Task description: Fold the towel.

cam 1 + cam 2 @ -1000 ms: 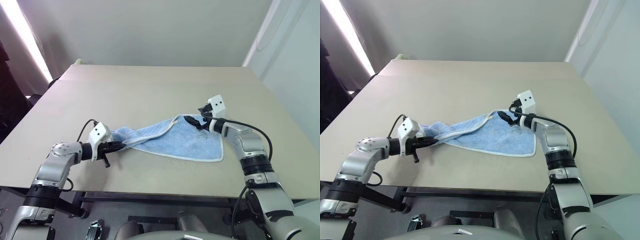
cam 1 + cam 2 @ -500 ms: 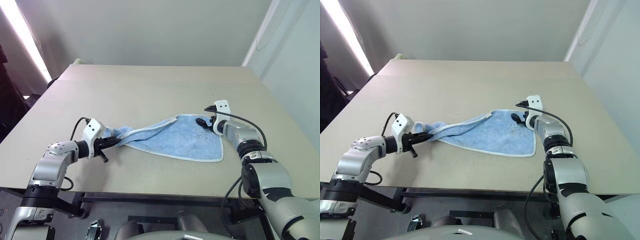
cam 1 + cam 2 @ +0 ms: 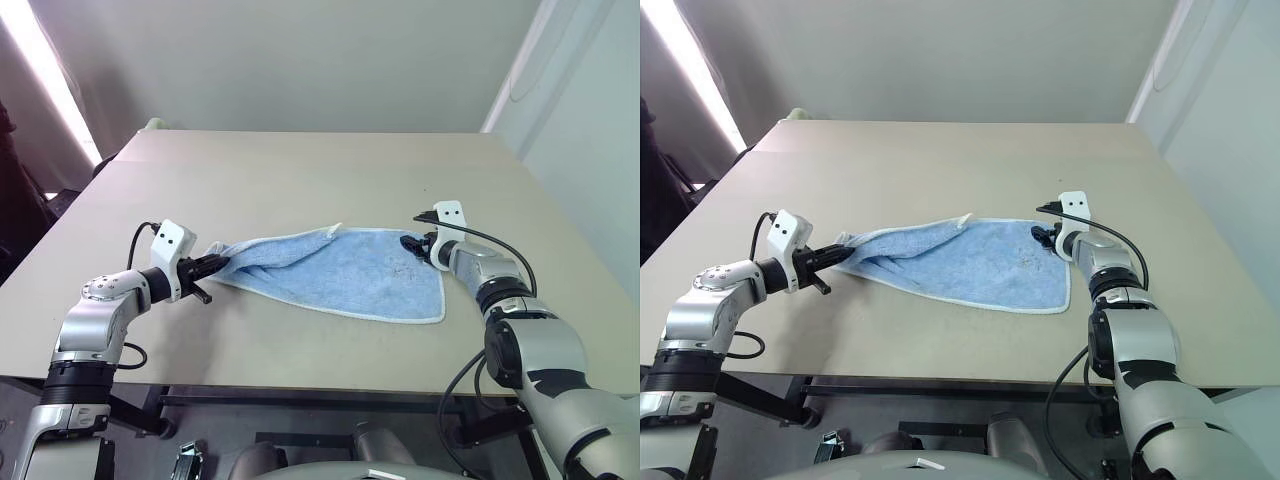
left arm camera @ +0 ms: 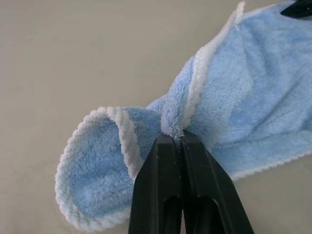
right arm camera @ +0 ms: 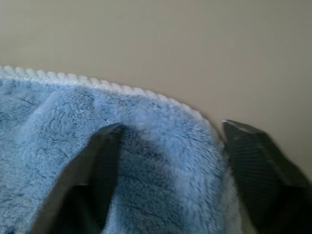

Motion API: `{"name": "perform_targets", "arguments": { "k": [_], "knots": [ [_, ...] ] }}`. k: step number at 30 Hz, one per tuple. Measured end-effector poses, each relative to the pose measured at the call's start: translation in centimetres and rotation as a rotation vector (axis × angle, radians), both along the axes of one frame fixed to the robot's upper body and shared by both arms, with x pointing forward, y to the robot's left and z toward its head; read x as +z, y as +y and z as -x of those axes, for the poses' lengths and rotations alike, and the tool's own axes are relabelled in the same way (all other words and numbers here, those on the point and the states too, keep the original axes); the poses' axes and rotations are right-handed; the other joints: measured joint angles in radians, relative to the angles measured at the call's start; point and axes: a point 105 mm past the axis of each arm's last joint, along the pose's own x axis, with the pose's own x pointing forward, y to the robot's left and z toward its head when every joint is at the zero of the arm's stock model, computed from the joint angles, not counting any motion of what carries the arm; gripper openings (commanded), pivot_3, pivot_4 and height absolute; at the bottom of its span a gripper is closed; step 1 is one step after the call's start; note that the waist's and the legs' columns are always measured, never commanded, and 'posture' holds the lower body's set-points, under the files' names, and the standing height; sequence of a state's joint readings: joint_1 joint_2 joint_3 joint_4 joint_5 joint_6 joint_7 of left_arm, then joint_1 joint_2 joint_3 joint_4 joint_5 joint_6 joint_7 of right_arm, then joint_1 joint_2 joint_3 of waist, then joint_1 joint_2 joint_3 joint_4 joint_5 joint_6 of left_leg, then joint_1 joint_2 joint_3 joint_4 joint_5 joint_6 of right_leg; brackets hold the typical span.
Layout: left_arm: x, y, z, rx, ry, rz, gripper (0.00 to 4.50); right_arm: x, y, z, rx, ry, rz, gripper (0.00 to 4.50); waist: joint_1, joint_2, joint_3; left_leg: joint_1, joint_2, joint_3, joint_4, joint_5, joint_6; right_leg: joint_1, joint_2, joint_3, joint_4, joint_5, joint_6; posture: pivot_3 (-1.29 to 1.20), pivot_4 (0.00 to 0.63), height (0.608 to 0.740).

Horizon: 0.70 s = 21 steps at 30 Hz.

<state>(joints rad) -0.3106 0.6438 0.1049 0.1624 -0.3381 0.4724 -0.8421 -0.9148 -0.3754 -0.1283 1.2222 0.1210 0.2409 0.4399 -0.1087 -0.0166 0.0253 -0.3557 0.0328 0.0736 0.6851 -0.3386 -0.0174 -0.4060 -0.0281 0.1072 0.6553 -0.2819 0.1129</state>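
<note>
Left gripper (image 4: 181, 139) clamped on bunched hem at towel's (image 3: 340, 270) left corner; right gripper (image 5: 165, 141) parted, straddling far-right corner, not yet pinching. Towel spread mid-table (image 3: 300, 180) between both grippers, left end gathered and curled. Soft, light, floppy terry, likely to sag and bunch; best gripped at stitched hem corners.

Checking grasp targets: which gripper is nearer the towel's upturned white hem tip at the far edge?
Right. The right gripper straddles the towel corner, close by the hem tip; the left gripper pinches the opposite end.
</note>
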Motion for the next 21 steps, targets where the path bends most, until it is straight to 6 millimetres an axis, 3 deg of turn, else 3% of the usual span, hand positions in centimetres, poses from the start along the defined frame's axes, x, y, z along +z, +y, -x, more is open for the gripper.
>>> {"name": "perform_targets", "arguments": {
  "k": [7,13,21],
  "knots": [
    [0.2,0.7,-0.5,0.042,-0.009,0.01,0.0,0.1,-0.2,0.0,-0.022,0.001,-0.038,0.03,-0.018,0.0,0.0,0.0,0.0,0.0,0.0,0.0,0.0,0.0,0.0,0.0,0.0,0.0,0.0,0.0,0.0,0.716],
    [0.3,1.5,-1.5,0.11,-0.026,0.03,0.0,2.3,0.4,-0.7,0.038,-0.103,-0.122,0.03,-0.017,0.0,0.0,0.0,0.0,0.0,0.0,0.0,0.0,0.0,0.0,0.0,0.0,0.0,0.0,0.0,0.0,0.716],
    [4.0,4.2,-6.5,0.291,-0.115,0.077,0.0,10.4,2.2,-2.1,0.202,-0.479,-0.125,0.03,-0.015,0.0,0.0,-0.001,0.0,-0.002,0.0,0.0,0.0,-0.001,-0.001,-0.002,0.0,0.0,0.001,0.0,0.0,0.716]
  ]
}}
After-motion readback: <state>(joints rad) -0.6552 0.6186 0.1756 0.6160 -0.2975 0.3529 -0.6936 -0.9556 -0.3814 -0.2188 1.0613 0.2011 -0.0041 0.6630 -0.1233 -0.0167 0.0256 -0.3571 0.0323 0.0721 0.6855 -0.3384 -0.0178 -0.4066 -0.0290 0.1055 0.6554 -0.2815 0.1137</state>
